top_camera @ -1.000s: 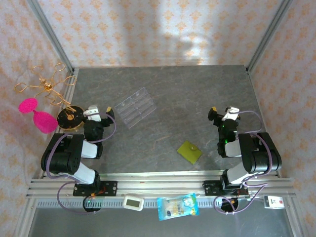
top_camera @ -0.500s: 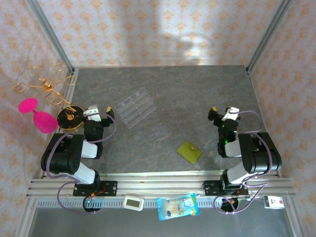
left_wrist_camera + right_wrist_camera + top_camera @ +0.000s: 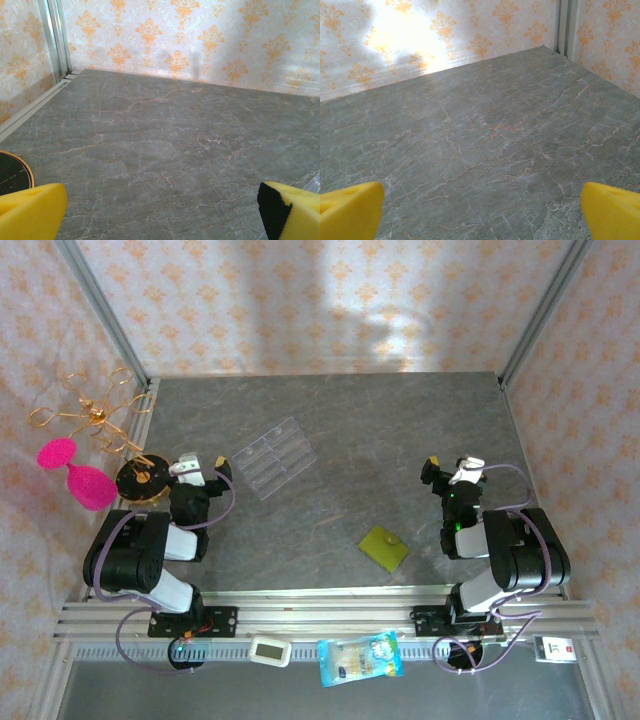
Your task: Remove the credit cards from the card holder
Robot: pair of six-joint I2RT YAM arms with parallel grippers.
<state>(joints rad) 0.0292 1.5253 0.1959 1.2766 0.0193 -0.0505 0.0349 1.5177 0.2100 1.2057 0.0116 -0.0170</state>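
Plainly, the card holder [image 3: 384, 547] lies flat on the grey table [image 3: 400, 410], near the front edge and closer to the right arm than to the left. It sits to the left of the right gripper [image 3: 450, 464] and a little nearer the rail, well apart from it and touching neither arm. The left gripper [image 3: 203, 463] hovers across the table, farther from the olive-yellow wallet, with the clear compartment tray [image 3: 275, 457] just beyond it toward the middle. Both grippers are spread wide and carry nothing: in the left wrist view we see one yellow pad [image 3: 30, 212] in each lower corner with open stone between them, and the right wrist view shows the same, its pads [image 3: 612, 210] held far apart above the surface. From overhead we get the layout (wallet, tray and both arms at once). The left wrist camera adds a close look at a dark disc with a gold rim [image 3: 10, 172], just beside its left pad. The right wrist camera looks over veined stone to the patterned wall [image 3: 420, 35] and a metal corner post [image 3: 566, 25].
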